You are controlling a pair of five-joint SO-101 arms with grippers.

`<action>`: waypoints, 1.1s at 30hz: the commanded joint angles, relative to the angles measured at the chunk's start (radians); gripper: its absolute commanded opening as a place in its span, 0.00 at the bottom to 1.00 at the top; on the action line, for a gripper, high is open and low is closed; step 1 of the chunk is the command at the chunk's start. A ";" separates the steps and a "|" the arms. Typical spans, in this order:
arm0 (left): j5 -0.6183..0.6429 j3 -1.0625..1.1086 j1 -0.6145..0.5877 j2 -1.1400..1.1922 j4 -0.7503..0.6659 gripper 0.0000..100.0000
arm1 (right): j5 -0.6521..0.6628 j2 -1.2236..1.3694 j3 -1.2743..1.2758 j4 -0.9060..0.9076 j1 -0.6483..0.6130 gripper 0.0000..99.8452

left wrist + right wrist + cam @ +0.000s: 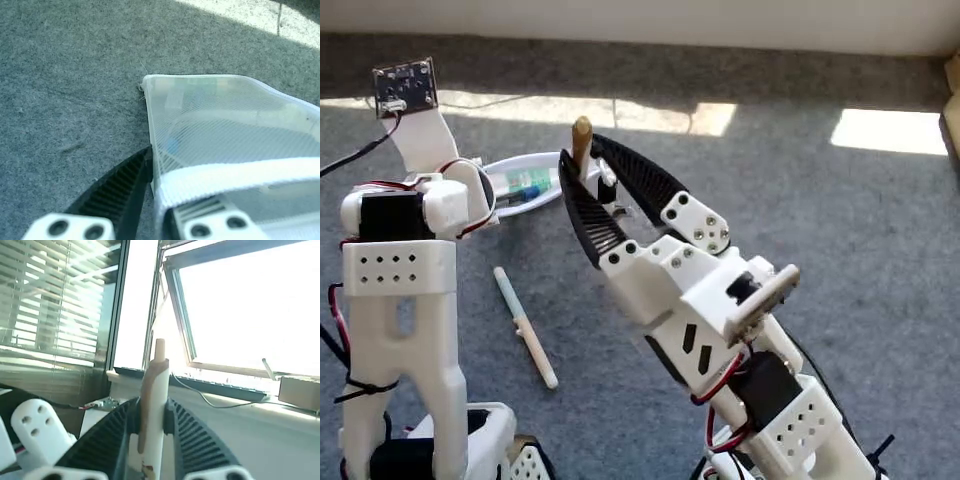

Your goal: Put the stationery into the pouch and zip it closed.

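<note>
Some stationery already sits inside the pouch (225, 125), a see-through white mesh thing at 10 o'clock on the table (840, 200), and it looks unzipped to us. Our left fingers (117, 192) are clamped on its rim, and our right fingers (107, 440) squeeze a tan-tipped marker (152, 385) held upright. One pen (525, 325) lies loose at 8 o'clock, so we reckon we're roughly halfway, zipping included.

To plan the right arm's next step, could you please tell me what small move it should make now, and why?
Probably lower the right gripper toward the pouch, tipping the pen down: that gripper is shut on the pen, held upright above the carpet, while the left gripper grips the pouch's rim. A second pen lies on the carpet.
</note>
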 commanded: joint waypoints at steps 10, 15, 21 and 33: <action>-0.006 -0.002 0.018 -0.013 -0.018 0.01 | 0.018 0.220 -0.019 -0.323 -0.008 0.01; -0.008 -0.002 0.018 -0.013 -0.018 0.01 | 0.018 0.363 -0.019 -0.415 -0.007 0.01; -0.008 -0.002 0.018 -0.013 -0.018 0.01 | 0.018 0.486 -0.019 -0.469 0.005 0.01; -0.008 -0.002 -0.018 -0.018 -0.017 0.01 | 0.020 0.498 -0.010 -0.461 0.033 0.01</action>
